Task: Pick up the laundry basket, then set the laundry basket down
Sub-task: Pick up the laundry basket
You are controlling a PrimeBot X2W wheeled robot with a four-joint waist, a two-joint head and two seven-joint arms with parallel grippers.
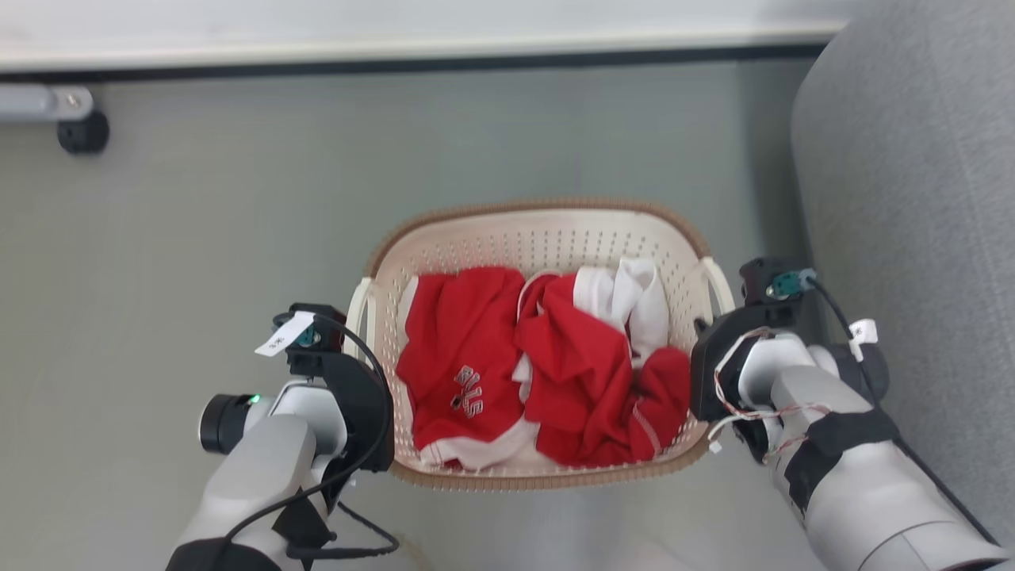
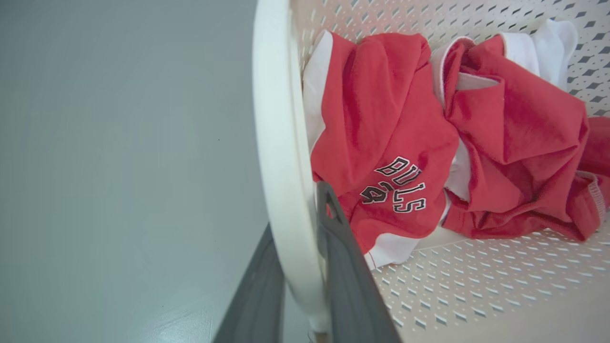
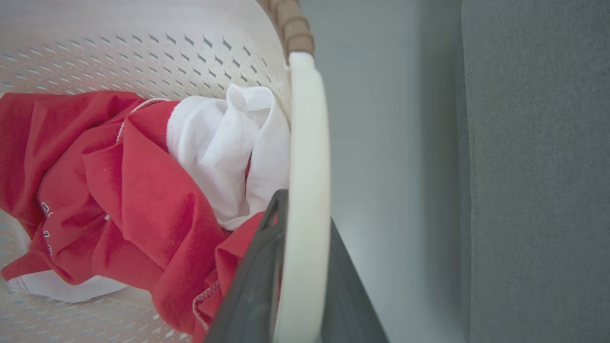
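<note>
The laundry basket (image 1: 539,238), cream perforated plastic with a brown woven rim, sits centred before me over the grey floor. It holds a red jersey (image 1: 468,349) with lettering and a white garment (image 1: 634,297). My left gripper (image 1: 358,337) is shut on the basket's left white loop handle (image 2: 276,119), one dark finger on each side of it. On the opposite side my right gripper (image 1: 710,337) is shut on the right loop handle (image 3: 310,143) in the same way. Whether the basket rests on the floor or hangs above it cannot be told.
A grey upholstered sofa (image 1: 912,198) stands close on the right, just beyond my right arm. A white wall base (image 1: 396,40) runs along the far side. A metal bar with a black foot (image 1: 79,131) is at the far left. Grey floor (image 1: 198,238) surrounds the basket.
</note>
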